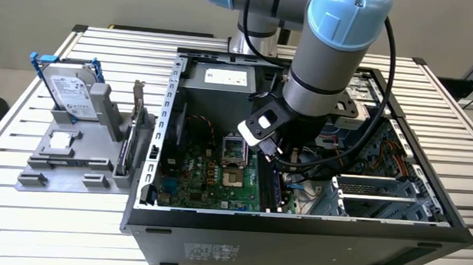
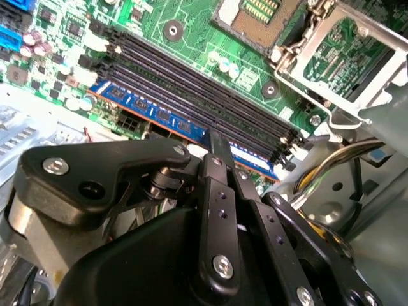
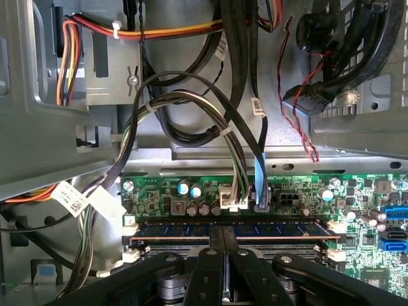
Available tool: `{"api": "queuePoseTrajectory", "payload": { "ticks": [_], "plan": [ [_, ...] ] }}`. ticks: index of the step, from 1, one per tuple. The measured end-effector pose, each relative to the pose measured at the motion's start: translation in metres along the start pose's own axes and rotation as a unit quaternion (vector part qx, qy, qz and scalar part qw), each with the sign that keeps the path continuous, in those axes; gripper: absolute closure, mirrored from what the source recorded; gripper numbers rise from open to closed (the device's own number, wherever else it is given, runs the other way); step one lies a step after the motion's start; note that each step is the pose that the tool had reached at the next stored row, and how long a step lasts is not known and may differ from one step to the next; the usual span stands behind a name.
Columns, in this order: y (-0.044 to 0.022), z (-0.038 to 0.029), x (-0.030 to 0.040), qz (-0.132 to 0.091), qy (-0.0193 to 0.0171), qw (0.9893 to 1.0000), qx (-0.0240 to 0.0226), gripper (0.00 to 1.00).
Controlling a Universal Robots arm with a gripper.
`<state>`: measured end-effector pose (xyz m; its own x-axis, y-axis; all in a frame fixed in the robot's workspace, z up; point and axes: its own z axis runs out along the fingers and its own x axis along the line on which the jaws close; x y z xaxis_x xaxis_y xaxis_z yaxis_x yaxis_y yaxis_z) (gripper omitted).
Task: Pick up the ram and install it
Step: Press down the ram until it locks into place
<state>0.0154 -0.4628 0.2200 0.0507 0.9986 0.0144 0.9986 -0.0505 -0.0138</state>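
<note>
The end effector (image 2: pixel 220 150) is clenched on the ram (image 2: pixel 153 115), which sits along the outermost slot of the motherboard (image 2: pixel 191 25). If the stick is tilted or the slot clips stand closed, pressing could jam or bend it. Just beyond, loose cables (image 3: pixel 191 102) could snag the arm inside the computer case (image 1: pixel 296 233).

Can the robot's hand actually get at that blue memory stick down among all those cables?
Probably yes: the hand is already right at the ram, its fingers meeting the stick's middle at the motherboard slots. The cables hang behind, not between.
</note>
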Motion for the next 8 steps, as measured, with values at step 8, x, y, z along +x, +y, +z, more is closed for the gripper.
{"api": "queuePoseTrajectory", "payload": {
  "ticks": [8],
  "plan": [
    [0.0000,0.0014,0.0000,0.000,0.0002,1.0000,0.0000,1.00]
  ]
}}
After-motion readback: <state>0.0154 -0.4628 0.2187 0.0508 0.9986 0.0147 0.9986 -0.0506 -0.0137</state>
